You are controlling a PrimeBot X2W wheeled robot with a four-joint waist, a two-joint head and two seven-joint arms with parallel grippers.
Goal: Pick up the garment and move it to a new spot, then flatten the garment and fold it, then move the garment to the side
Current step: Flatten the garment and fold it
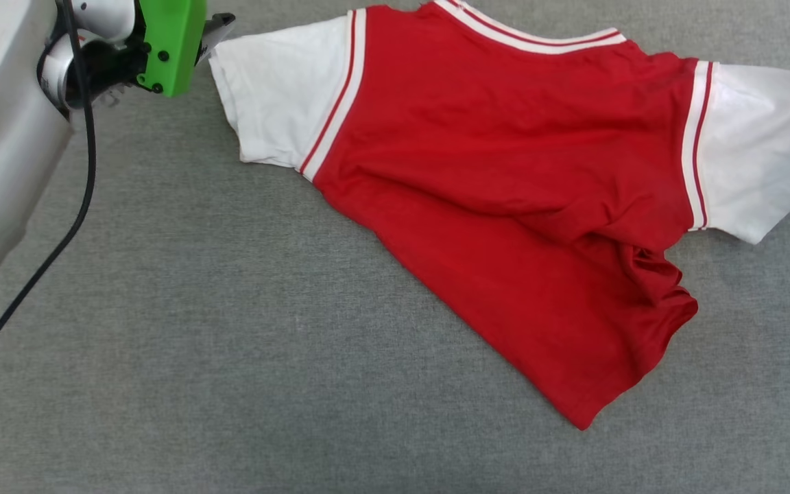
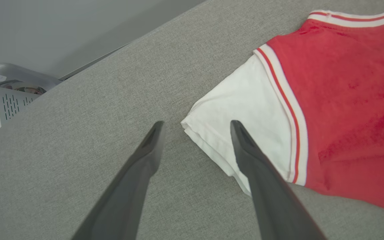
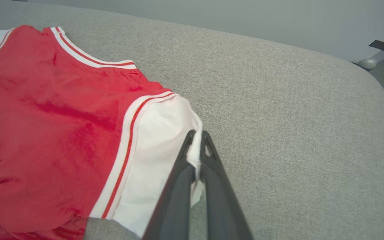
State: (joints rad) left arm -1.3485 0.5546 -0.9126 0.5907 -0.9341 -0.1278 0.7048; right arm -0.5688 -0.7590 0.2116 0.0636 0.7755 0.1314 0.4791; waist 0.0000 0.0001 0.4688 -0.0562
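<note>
Across the grey padded surface, working on the garment, lying mostly spread toward the far edge with its collar trim pointing away from the robot and its red body slanting down toward the near right.

Clamping the right gripper on the outer edge of the white sleeve on that side, with jaws pressed together on a fold of the fabric, probably anchoring that end for stretching the cloth rather than dragging it.

Holding the left gripper at the opposite sleeve, with jaws standing wide apart and straddling the cuff corner, one finger over bare surface and the other over white cloth, seemingly lining up for a matching pinch, and not gripping anything yet.

Judging this as the flattening step: seeing the shoulders lying fairly smooth but the hem bunching into ridges below the right-hand sleeve, so needing a taut sideways pull and some smoothing before folding.

Watching for thin cuff fabric slipping from the pinch, or for the left gripper snagging the padded cover along with the sleeve
</note>
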